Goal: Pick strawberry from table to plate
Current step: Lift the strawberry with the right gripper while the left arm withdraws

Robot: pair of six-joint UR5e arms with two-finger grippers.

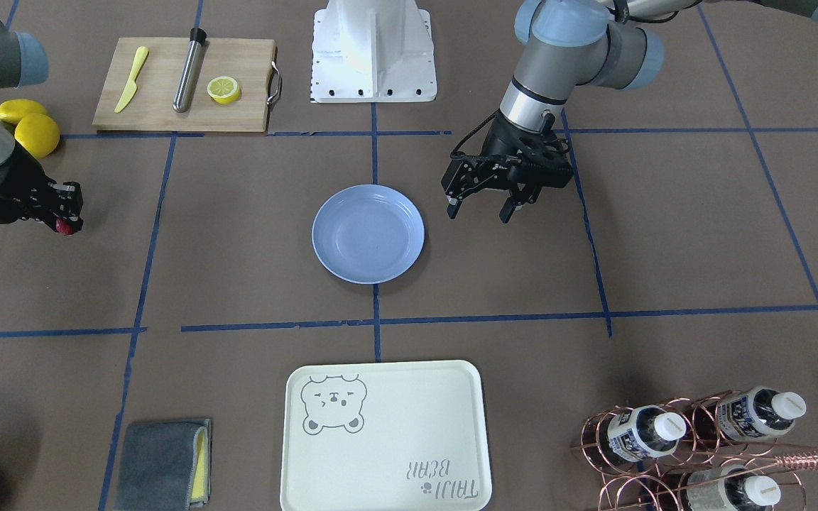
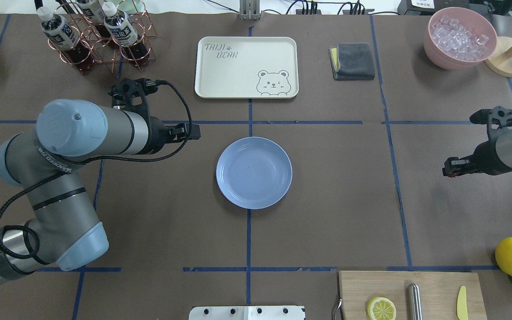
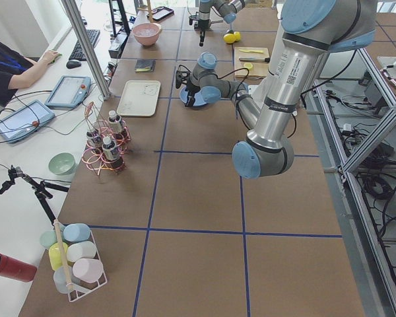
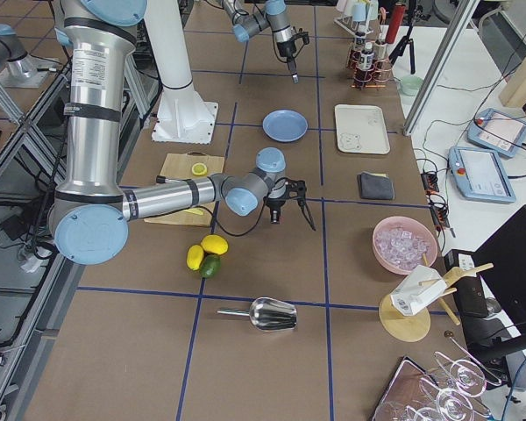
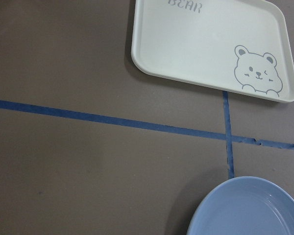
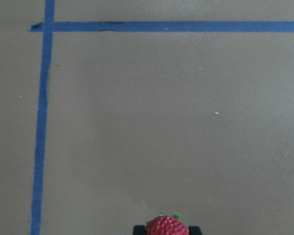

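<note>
The strawberry [image 1: 64,228] is small and dark red and hangs above the brown table [image 1: 238,284], pinched at the tip of my right gripper [image 1: 66,221], which is shut on it. In the right wrist view the strawberry [image 6: 166,227] shows at the bottom edge between the fingers, green cap up. The light blue plate [image 1: 368,233] lies empty at the table's centre, well apart from that gripper. My left gripper [image 1: 483,209] hovers open beside the plate [image 2: 254,172] with nothing between its fingers. The left wrist view catches the plate's rim [image 5: 250,205].
A cream bear tray [image 1: 384,436] lies beyond the plate. A cutting board [image 1: 185,84] carries a lemon half, a yellow knife and a metal rod. Whole lemons [image 1: 29,126] sit near the right arm. Grey cloth [image 1: 162,465], bottle rack [image 1: 700,440], pink ice bowl [image 2: 459,38].
</note>
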